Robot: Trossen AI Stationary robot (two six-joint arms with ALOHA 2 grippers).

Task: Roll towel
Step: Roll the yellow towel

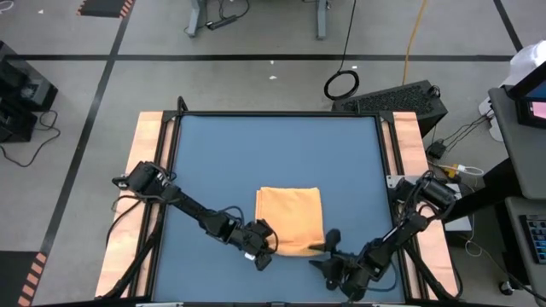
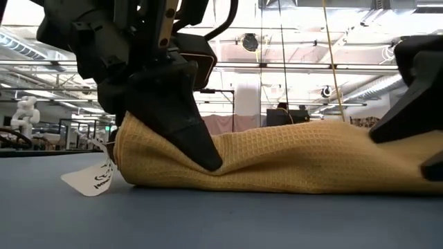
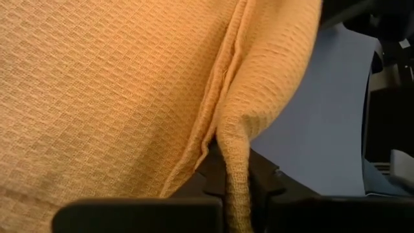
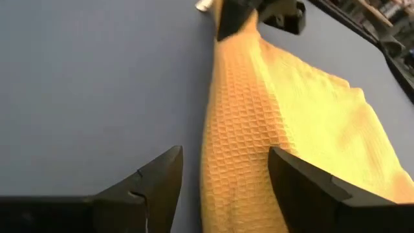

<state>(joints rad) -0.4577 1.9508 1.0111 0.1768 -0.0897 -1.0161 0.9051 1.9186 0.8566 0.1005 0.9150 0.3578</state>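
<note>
Blue counter (image 1: 222, 153): left gripper (image 1: 264, 250) jaws pinch orange-yellow waffle-weave towel (image 1: 290, 217) near edge — I judge to start rolling; right gripper (image 4: 223, 178) jaws wide, straddling it.

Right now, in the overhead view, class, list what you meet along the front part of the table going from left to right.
Wooden table edge → left gripper, shut on the towel's near-left corner → towel → right gripper, open around the towel's near-right corner → right arm.
</note>
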